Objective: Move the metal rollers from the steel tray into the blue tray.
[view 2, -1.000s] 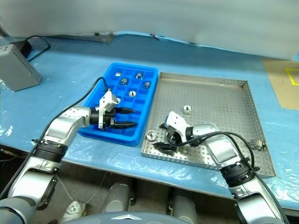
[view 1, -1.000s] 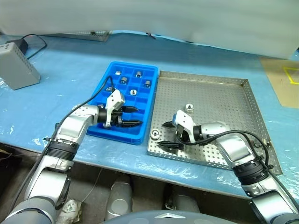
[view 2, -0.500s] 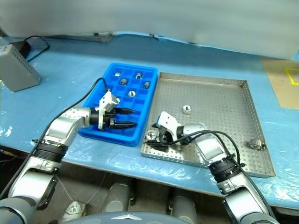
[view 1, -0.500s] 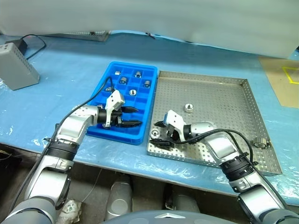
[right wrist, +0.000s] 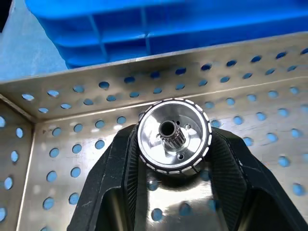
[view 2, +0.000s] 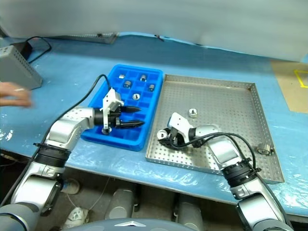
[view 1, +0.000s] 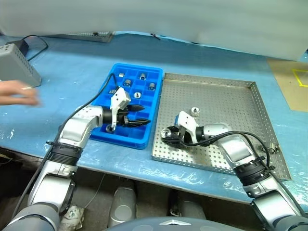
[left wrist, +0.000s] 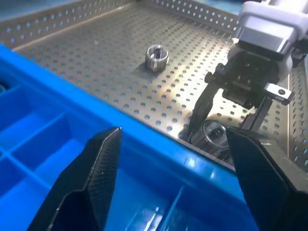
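My right gripper is shut on a metal roller in the front left corner of the steel tray. In the right wrist view the roller sits clamped between both fingers. Another roller stands mid-tray, and one lies by the tray's right rim. The blue tray lies left of the steel tray, with several rollers in its far compartments. My left gripper hovers open over the blue tray's near half, pointing toward the steel tray, nothing between its fingers.
A person's hand reaches in over the blue table cover at the far left. A grey box with a black cable stands behind it. Another perforated tray lies at the table's back edge.
My right gripper shut on the roller in the steel tray's front left corner. The left gripper rose a little. A person's hand came in at the left.
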Controlling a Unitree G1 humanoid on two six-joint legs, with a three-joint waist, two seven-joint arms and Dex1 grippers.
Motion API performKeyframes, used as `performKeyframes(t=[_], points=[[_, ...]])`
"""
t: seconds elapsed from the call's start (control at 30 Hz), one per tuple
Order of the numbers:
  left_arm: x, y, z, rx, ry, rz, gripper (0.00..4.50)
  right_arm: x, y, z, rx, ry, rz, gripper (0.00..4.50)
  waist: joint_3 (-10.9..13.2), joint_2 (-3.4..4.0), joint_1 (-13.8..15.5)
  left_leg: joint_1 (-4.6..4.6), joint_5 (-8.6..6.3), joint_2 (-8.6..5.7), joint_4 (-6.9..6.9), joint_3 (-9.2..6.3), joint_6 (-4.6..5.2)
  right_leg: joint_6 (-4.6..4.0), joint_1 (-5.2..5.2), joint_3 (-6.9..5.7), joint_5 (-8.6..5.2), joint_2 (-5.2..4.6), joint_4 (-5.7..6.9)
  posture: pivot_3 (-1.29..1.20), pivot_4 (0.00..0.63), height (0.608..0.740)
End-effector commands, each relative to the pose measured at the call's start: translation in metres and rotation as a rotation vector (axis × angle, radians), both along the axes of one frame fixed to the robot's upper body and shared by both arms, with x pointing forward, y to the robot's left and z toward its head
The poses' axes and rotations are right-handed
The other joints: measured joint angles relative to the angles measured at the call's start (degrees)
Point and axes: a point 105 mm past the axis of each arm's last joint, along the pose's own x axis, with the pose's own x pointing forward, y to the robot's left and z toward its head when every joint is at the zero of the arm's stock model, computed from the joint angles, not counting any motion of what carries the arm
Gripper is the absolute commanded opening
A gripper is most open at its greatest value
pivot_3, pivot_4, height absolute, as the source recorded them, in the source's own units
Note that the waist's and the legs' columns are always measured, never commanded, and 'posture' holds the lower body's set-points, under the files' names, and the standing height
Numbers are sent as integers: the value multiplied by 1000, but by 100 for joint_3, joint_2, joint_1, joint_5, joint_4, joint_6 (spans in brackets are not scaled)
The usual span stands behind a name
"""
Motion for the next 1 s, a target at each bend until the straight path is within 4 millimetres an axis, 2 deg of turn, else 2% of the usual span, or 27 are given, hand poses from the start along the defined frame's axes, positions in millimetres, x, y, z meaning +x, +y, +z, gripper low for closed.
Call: performKeyframes(t=[0.03,0.17,0.5,0.7,0.87,1.0], points=[[-4,1,23,-47,-70,5,3667,5,2,36,58,-93,15,1766,0,0,-11,1,0,1,0,0,0,0,0,0,0,1,0,260,150,740],[-6,9,29,-49,-90,50,3667,15,11,57,81,-153,35,1766,0,0,-24,5,3,2,0,0,-4,-1,-4,0,0,2,4,292,150,740],[-13,37,24,-15,-76,174,3667,23,32,81,111,-224,121,1766,0,0,88,-23,0,4,4,-9,0,-8,-15,-17,-4,0,4,393,150,740],[-18,48,29,-8,-85,220,3667,24,41,81,120,-228,166,1766,0,0,173,-22,1,6,4,-11,-2,-9,-15,-20,-3,0,5,435,150,740],[-25,57,28,2,-79,248,3667,29,38,80,111,-234,168,1766,0,0,209,-25,1,4,4,-12,-2,-10,-15,-21,-4,0,5,458,150,740],[-27,62,29,-1,-76,269,3667,31,46,70,134,-205,164,1766,0,0,221,-23,1,6,4,-14,-3,-10,-14,-22,-4,0,7,466,150,740]])
